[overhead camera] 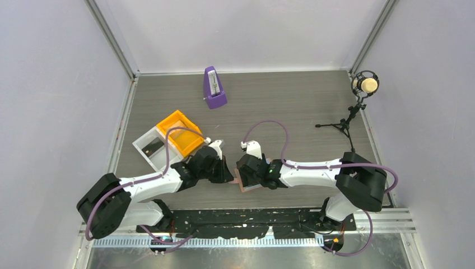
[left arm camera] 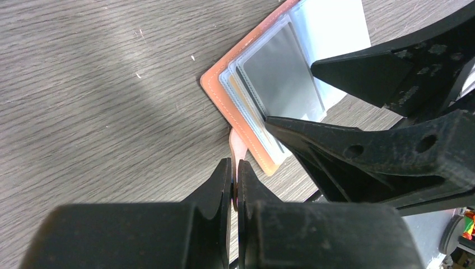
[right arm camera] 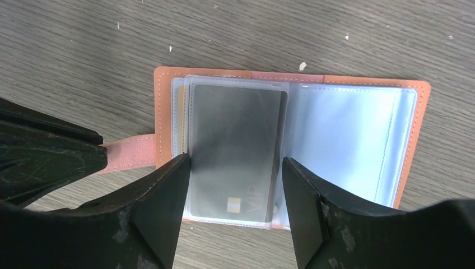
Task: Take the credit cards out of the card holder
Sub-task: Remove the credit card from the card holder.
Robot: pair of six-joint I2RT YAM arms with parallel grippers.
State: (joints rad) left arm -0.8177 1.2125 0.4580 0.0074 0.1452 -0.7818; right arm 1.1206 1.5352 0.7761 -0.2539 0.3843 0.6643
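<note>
The card holder (right arm camera: 358, 134) lies spread open on the table, salmon outside and pale blue inside, also seen from above (overhead camera: 246, 186). A dark grey credit card (right arm camera: 235, 140) marked VIP sits in a clear sleeve on its left half. My right gripper (right arm camera: 235, 162) is open and straddles that card's lower end; one finger is at the sleeve's edge, the other stands apart from it. My left gripper (left arm camera: 234, 165) is shut on the holder's side tab (left arm camera: 238, 147). The same card (left arm camera: 280, 78) shows in the left wrist view between the right gripper's fingers (left arm camera: 358, 151).
An orange tray (overhead camera: 180, 133) rests against a white tray (overhead camera: 150, 147) at the left, beyond the left arm. A purple metronome (overhead camera: 214, 88) stands at the back middle. A microphone on a small tripod (overhead camera: 364, 85) stands at the back right.
</note>
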